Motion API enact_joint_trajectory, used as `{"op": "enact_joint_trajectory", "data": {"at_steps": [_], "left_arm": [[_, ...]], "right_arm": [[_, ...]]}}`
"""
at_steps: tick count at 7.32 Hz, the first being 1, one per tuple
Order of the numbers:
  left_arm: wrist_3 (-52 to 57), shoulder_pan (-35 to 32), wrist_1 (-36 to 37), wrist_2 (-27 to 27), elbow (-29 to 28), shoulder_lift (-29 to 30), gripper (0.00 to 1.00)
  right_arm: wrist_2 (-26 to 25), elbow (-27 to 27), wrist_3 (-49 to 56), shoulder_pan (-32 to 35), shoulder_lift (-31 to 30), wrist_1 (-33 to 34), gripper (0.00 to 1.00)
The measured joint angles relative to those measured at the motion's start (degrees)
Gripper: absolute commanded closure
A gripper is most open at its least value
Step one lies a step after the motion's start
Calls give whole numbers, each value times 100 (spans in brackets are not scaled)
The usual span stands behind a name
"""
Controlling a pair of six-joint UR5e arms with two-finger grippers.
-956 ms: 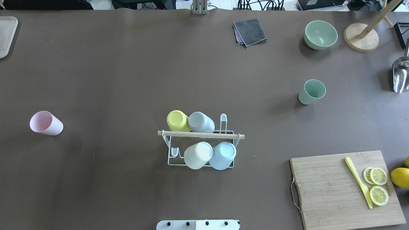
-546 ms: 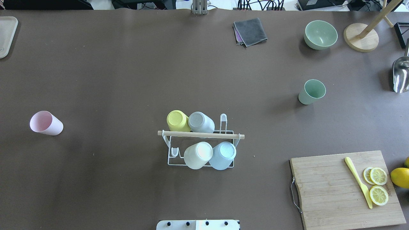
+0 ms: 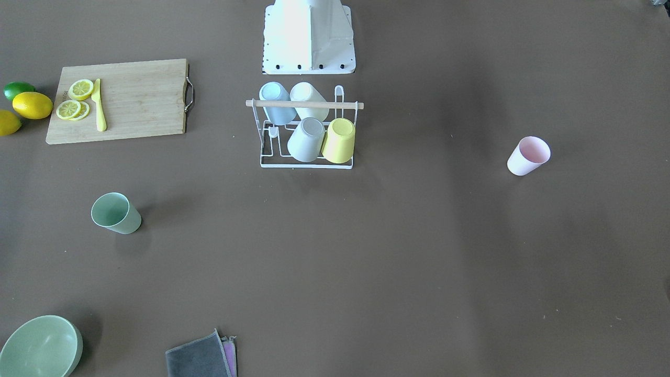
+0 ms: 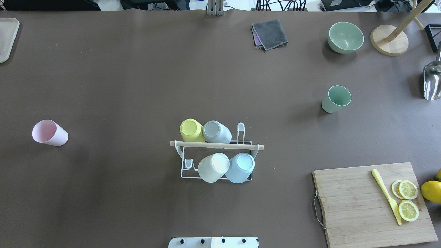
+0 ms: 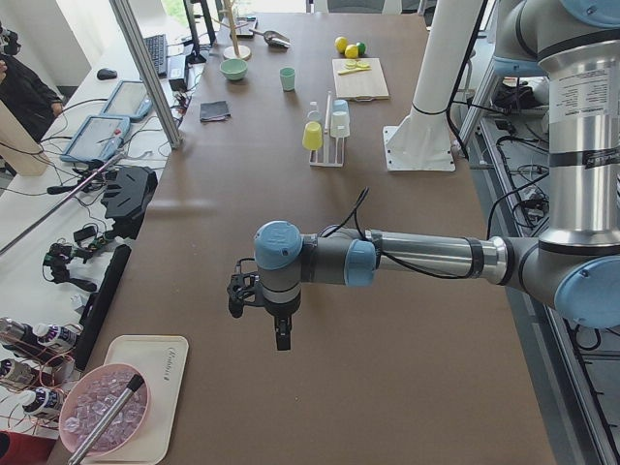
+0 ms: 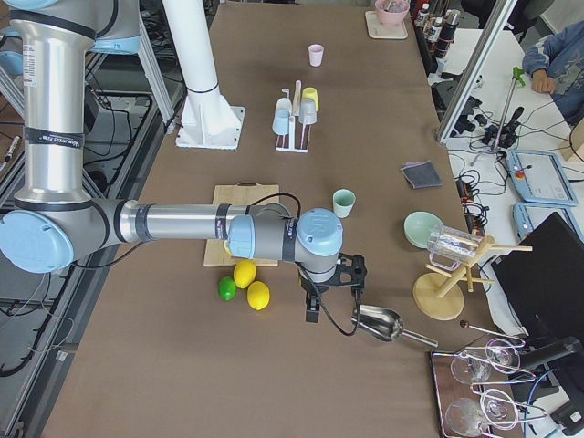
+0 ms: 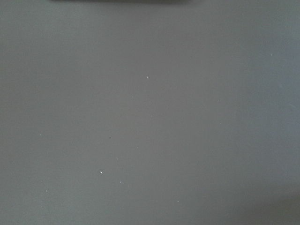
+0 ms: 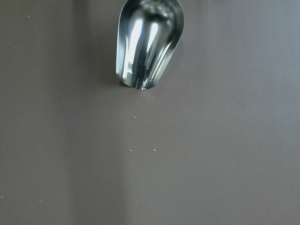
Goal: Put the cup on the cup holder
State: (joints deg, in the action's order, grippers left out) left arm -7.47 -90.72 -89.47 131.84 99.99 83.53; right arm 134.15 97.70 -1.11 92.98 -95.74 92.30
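Overhead exterior shows you a pink cup [image 4: 50, 132] upright on the desk [image 4: 137, 86], the cup holder [image 4: 217, 145] at centre with four cups upended on its prongs, and a green cup [image 4: 336, 99] upright well to its right. The left tool [image 5: 260, 315] and the right tool [image 6: 334, 290] hang above opposite desk ends; you cannot tell whether either is open or closed.

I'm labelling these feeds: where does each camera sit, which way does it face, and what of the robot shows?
Front-facing: across the table, facing the robot, steeply down; base at top.
Overhead: behind the robot, forward and down; base's edge only.
Exterior left: table's end, looking along it; left arm, left pincer.
Exterior right: opposite end; right arm, right pincer.
Left wrist: down on bare table; no body.
Right wrist: down on metal scoop; no body.
Shared: front-facing and overhead show the cup holder.
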Motion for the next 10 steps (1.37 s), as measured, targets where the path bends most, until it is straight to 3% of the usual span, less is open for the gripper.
{"op": "enact_joint_trajectory", "data": {"at_steps": [10], "left_arm": [[0,10,-7,17,21,2,2]], "right_arm": [[-279,-95,-1,-49,29,-442,0]]}}
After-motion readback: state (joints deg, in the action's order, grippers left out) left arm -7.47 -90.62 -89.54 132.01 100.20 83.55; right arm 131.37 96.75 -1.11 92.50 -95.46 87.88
